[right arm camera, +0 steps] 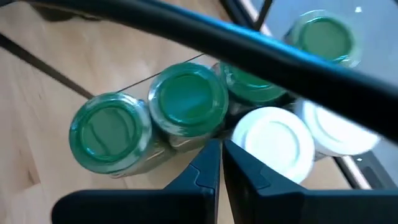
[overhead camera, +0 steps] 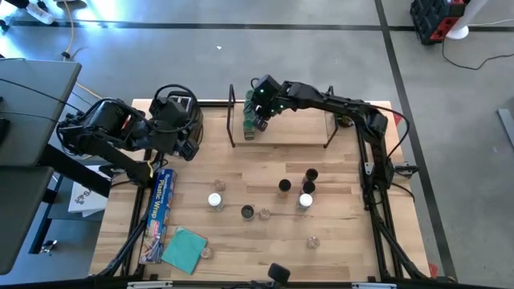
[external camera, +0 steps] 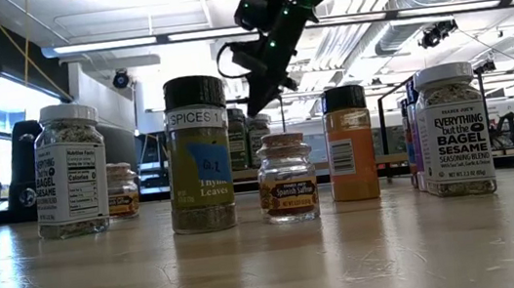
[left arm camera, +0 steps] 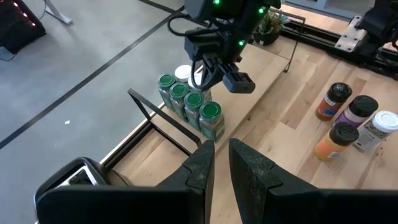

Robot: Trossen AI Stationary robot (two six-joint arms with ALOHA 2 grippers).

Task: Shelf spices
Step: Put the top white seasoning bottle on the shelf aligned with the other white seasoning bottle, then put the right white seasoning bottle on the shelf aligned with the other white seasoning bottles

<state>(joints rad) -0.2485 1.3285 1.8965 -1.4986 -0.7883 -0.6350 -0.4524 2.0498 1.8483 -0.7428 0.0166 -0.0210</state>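
Several green-lid spice jars (left arm camera: pixel 189 107) shelved | my right gripper (left arm camera: pixel 214 73) shut, empty, hovering above | glass, slick, light: pinch below lid

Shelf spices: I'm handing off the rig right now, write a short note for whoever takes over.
Right tool: shut, empty, hovering just above the jar cluster at the shelf's left end.
Left tool: shut, empty, waiting over the toaster at the table's left.
Done: a cluster of green-topped jars and white-topped jars stands on the shelf.
Left: about nine jars on the table, among them black-topped ones, a white-topped one and small clear ones.
Also on the table: a plastic wrap box and a teal cloth.
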